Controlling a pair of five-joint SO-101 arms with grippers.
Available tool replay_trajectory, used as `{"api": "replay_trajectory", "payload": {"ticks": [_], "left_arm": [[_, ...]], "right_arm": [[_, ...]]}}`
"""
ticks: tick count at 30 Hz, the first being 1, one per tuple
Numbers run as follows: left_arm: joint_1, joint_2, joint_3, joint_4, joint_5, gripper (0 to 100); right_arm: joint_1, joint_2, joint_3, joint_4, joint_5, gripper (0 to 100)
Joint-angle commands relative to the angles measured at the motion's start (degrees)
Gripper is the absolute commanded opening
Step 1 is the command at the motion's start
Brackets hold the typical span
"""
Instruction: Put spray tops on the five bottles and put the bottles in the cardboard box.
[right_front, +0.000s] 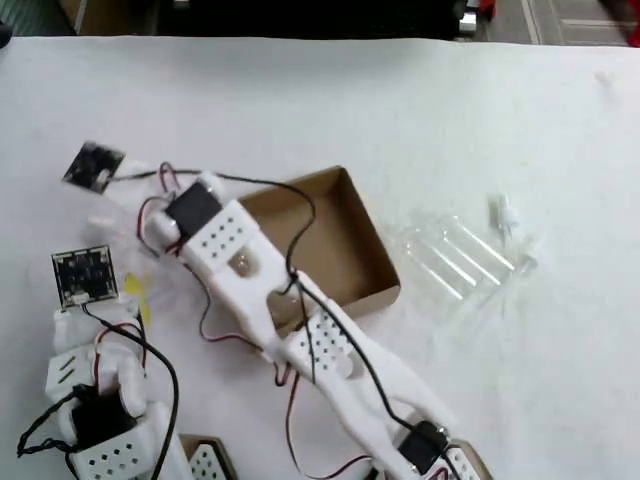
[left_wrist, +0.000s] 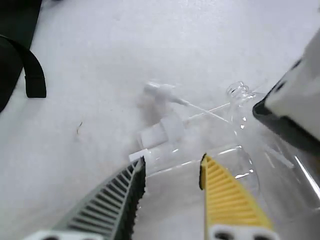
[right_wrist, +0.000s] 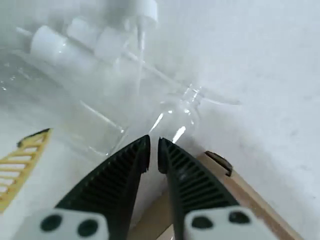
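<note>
— Left gripper (left_wrist: 172, 167) stands open, its grey and yellow fingers well parted, and the side of a clear bottle (left_wrist: 225, 156) lies just past the tips. How is yours?

— Right gripper (right_wrist: 153, 152) is closed down to a thin slit, and I can make out nothing held in it. An open-necked bottle (right_wrist: 180, 115) lies right in front of the tips, and a corner of the cardboard box (right_wrist: 240, 195) sits just beside them.

— And from above?

— Most of the bottles (right_front: 455, 255) lie on their sides on the white table (right_front: 400, 100), some to the right of the box and others to the left of it. One is inside already. One spray top (right_front: 503, 215) lies loose by the bottles on the right.

— How will a bottle handle?

— Light, I'd judge, and smooth and round, so it may roll away or slip out of a pinch. I cannot tell whether it is glass or plastic, so I'd treat it as breakable. I'd close across the middle of the body, square to its length, not on the neck.

— And the top?

— It is small and very light, and its thin dip tube looks bendy. I'd take it by the white head, leaving the tube free to go down the neck.
</note>
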Motion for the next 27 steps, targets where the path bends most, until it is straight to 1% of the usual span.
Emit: {"api": "replay_trajectory", "payload": {"ticks": [1, 4, 5, 8, 9, 10, 12, 15, 17, 20, 21, 23, 25, 27], "left_arm": [[0.31, -0.57, -0.53, -0.18, -0.44, 17], [0.31, -0.57, -0.53, -0.18, -0.44, 17], [0.31, -0.57, -0.53, -0.18, -0.44, 17], [0.31, -0.57, -0.53, -0.26, -0.44, 17], [0.31, -0.57, -0.53, -0.26, -0.44, 17], [0.31, -0.57, -0.53, -0.26, -0.44, 17], [0.31, -0.57, -0.53, -0.26, -0.44, 17], [0.31, -0.57, -0.53, -0.26, -0.44, 17], [0.22, -0.57, -0.53, -0.26, -0.44, 17], [-0.66, -0.57, -0.53, -0.44, -0.44, 17], [-1.01, -0.57, -0.53, -0.44, -0.44, 17], [-1.1, -0.57, -0.53, -0.44, -0.44, 17], [-1.19, -0.57, -0.53, -0.44, -0.44, 17], [-1.19, -0.57, -0.53, -0.44, -0.35, 17]], "right_arm": [[-2.15, -4.88, -1.93, 1.98, 0.53, 1.8], [-2.51, -7.43, -1.67, 2.07, 0.35, 3.5], [-2.86, -8.92, -1.58, 2.15, 0.26, 6.9], [-4.26, -14.11, -1.58, 2.15, -2.9, 23.3], [-5.32, -15.96, -1.49, 2.15, -3.25, 27.0], [-6.37, -17.8, -1.49, 2.15, -3.25, 27.6], [-7.96, -21.41, -1.49, 2.15, -3.25, 24.7], [-7.16, -27.74, -1.58, 2.07, -3.25, 20.7], [-2.86, -32.4, -1.58, 1.98, -3.25, 15.9], [7.78, -38.73, -1.58, 2.07, -3.52, 1.2], [12.0, -40.31, -1.49, 2.15, -3.52, 1.3], [20.7, -43.03, 0.88, 2.15, -3.69, 6.7], [28.26, -45.05, 7.12, 2.15, -3.69, 8.4], [33.89, -46.81, 16.79, 2.15, -3.69, 7.6]]}}
